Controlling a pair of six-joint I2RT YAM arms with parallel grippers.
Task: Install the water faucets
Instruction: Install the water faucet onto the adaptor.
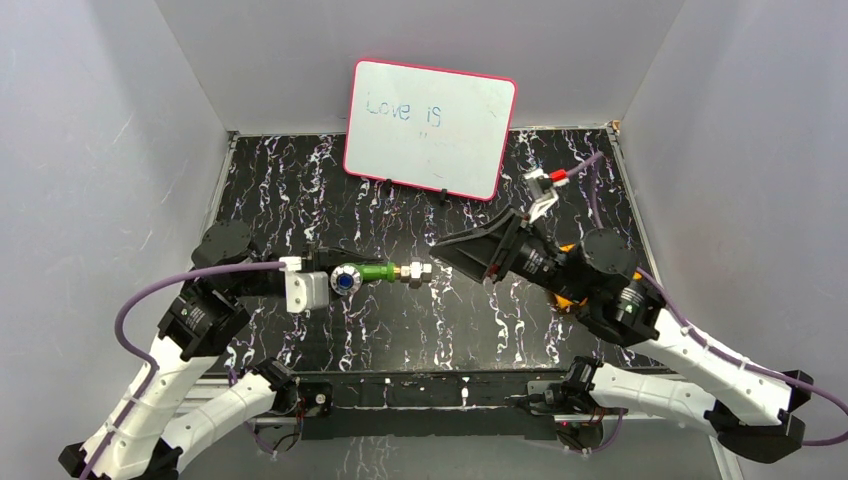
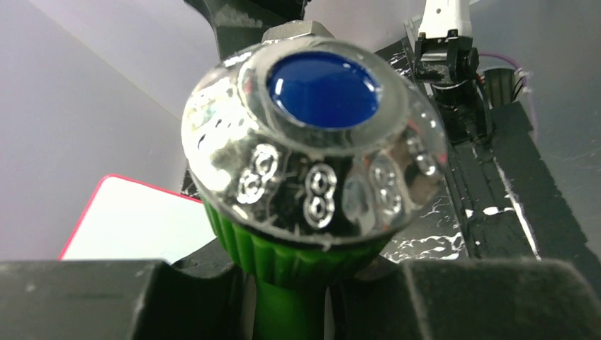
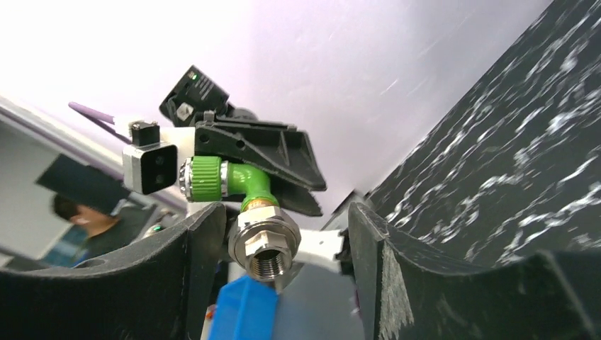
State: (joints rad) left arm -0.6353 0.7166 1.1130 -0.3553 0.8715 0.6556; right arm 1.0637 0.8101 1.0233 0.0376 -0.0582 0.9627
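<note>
Pincer on the left arm is clamping the green tap just below its blue-and-silver knob, holding it level off the surface, threaded fitting pointing toward the right arm. Right pincer is just short of that fitting, fingers standing apart, gripping nothing. Step in hand is looking like work on the fitting. Next move is probably calling for closing squarely on the hex nut without knocking the tap askew.
</note>
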